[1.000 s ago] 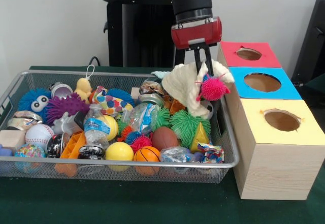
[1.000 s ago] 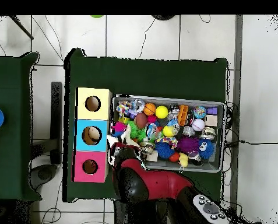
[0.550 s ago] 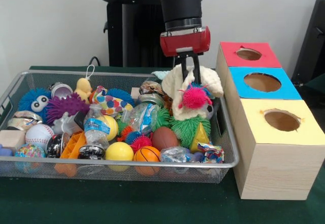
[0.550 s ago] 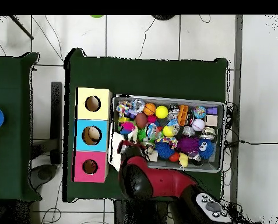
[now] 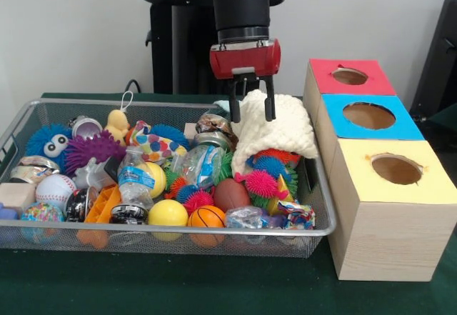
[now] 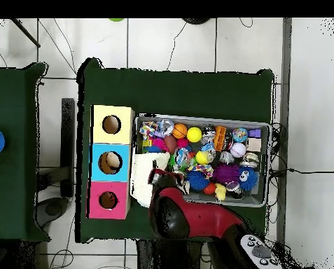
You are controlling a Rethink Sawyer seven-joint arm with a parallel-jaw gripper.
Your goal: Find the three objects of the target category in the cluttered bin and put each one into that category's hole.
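The white fuzzy cloth (image 5: pixel 273 131) is no longer held up; it is now dropped in the bin (image 5: pixel 318 186), draped over spiky balls (image 5: pixel 262 183) beside the boxes (image 5: pixel 389 208). The gripper (image 5: pixel 250 104) is spread open just above it, holding nothing, so another grab is likely needed.

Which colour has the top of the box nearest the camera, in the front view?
Yellow box top; front view shows it best.

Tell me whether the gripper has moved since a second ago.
Yes. In the front view the gripper has shifted left, away from the red-topped box, over the cream cloth.
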